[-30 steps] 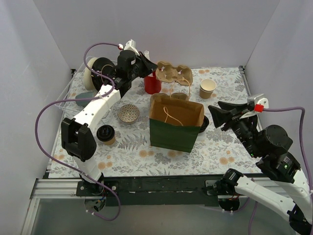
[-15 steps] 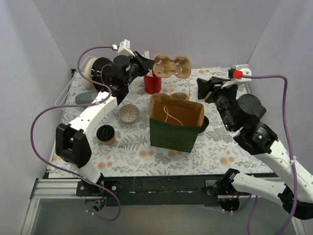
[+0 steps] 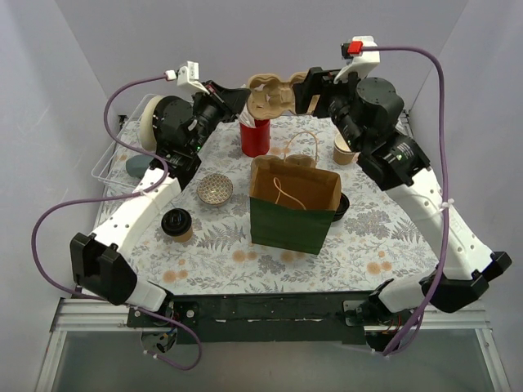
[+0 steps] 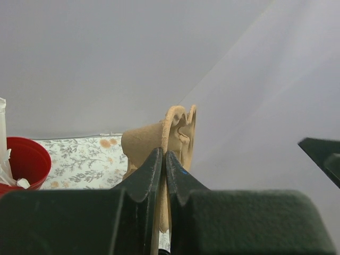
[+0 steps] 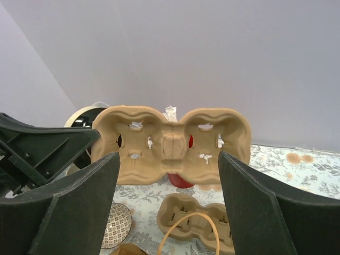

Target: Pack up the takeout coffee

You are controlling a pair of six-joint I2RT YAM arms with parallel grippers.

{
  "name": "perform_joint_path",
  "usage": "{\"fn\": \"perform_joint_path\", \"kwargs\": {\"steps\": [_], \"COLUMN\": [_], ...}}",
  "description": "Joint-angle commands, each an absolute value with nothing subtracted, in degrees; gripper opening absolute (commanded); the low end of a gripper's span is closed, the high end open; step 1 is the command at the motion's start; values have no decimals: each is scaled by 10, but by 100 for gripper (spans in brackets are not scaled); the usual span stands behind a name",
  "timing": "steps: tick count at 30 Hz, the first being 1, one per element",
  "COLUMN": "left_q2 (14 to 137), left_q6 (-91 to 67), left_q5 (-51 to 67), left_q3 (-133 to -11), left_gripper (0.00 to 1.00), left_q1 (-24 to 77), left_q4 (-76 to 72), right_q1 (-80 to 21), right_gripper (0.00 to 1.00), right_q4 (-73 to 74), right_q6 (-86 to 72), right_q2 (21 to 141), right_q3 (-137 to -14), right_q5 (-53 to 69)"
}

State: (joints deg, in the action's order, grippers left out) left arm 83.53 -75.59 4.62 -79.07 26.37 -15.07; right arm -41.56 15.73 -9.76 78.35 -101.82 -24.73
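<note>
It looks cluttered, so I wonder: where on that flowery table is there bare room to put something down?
The near strip of the table in front of the green paper bag is bare, rightward from the brown paper cup with a black lid. Right of the bag is free too. Behind the bag it is crowded: red cup, tan lidless cup.

Plain white walls close the left, far and right sides; a floral cloth covers the table; a black rail edges its near side

Tan cup half behind the right arm, black object mostly hidden at the bag's three o'clock
</note>
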Motion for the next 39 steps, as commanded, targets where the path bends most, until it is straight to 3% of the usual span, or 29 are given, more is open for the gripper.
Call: {"fn": "perform_joint_path", "kwargs": {"steps": [1,34,39], "left_q2": [785,735,736], "left_q6": [-753,-818,-823], "left_q5": [65,123,128], "left_q3": [-774,-710,-708], "left_gripper": [0,0,0], "left_q1": [266,266,266], "left_q4": [-167,-225,-225], "right_q1": [-396,-388,-388], "right_gripper": [83,75,69], "right_q4": [235,204,185], "right_q6": [-113,-141,-135], "right_q2": [818,878,873], "right_q3": [-1105,-1054,-1040], "right_q5": [-154,-151,-154]}}
